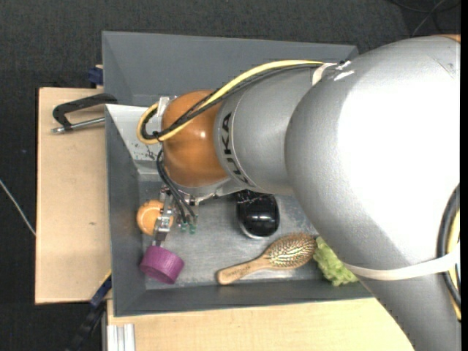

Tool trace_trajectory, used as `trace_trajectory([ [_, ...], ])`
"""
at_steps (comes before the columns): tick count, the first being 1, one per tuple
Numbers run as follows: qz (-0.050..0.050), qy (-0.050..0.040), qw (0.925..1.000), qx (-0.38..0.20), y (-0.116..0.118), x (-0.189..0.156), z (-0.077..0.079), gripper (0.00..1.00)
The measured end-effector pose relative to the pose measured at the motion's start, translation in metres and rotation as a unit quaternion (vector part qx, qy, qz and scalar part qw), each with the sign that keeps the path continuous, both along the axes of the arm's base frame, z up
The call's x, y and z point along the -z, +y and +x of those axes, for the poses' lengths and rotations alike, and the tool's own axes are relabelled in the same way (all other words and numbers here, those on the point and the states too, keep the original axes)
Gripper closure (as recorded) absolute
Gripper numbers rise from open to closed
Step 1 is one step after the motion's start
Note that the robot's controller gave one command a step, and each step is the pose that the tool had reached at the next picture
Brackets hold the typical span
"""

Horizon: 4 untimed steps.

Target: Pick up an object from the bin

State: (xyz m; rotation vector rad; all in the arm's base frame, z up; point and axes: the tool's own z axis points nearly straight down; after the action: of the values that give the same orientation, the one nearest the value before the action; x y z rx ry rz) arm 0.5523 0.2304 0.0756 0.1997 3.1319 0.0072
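Bin (219,57): grey metal, sloped walls, worn pale floor. Dark floor (219,6) around it.
Gripper (175,224): low, near bin's left wall, under orange wrist cover (191,148). Whether open or closed: cannot tell.
Orange ball (148,216): at left wall, just beside gripper; contact unclear.
Purple cup (162,263): on its side, lower-left corner.
Wooden hairbrush (270,258): along lower edge, bristles up.
Black rounded item (257,216): mid-floor.
Green fuzzy item (333,265): lower edge, partly hidden by arm (351,145).
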Motion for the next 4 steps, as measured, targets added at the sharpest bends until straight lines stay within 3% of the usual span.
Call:
trace_trajectory([
  [1, -0.002, 0.004, 1.0, 0.0, -0.001, -0.011, -0.002, 1.0],
  [4, -0.001, -0.0006, 1.0, 0.0, 0.0, -0.064, 0.0, 1.0],
])
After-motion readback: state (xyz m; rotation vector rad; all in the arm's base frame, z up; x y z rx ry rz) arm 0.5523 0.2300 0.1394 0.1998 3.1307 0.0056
